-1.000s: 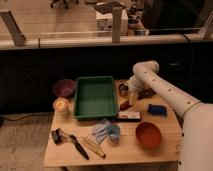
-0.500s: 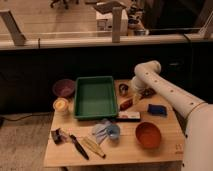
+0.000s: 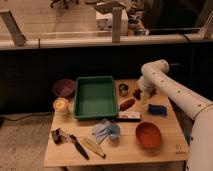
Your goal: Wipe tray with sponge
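Since the blue sponge (image 3: 157, 110) lies just beside the gripper (image 3: 142, 98), at its four o'clock, shift that way and descend squarely; whether the gripper is open or holding anything cannot be told. The green tray (image 3: 95, 97) sits at its nine o'clock

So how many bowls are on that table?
2: a purple bowl left of the green tray, and a reddish-brown bowl at the table's front right. The tool, right of the tray, might hide another.
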### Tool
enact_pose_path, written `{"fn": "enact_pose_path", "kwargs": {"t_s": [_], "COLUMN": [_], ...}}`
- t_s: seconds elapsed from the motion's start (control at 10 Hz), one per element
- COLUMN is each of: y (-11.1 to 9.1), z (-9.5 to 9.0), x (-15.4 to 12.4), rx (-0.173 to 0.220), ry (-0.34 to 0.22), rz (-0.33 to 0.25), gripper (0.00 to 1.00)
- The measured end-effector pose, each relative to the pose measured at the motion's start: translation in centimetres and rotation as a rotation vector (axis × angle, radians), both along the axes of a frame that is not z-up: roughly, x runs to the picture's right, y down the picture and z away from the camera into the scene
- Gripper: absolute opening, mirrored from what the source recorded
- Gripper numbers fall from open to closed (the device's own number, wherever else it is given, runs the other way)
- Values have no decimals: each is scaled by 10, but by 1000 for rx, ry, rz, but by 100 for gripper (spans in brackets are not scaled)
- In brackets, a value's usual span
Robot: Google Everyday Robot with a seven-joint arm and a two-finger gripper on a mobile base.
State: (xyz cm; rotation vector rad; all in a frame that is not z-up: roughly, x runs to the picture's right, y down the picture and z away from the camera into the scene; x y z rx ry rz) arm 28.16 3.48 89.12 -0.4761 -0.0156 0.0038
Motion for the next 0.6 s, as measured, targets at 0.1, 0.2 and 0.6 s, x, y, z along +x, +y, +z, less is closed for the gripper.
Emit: {"fn": "enact_pose_path", "kwargs": {"t_s": [0.1, 0.2, 0.6], "y": [9, 16, 48], "z": [-3, -6, -18], "x": [15, 22, 43], "rx": [-12, -21, -50], "ry": [32, 58, 135], "rz": [8, 12, 31], "gripper": [80, 80, 80]}}
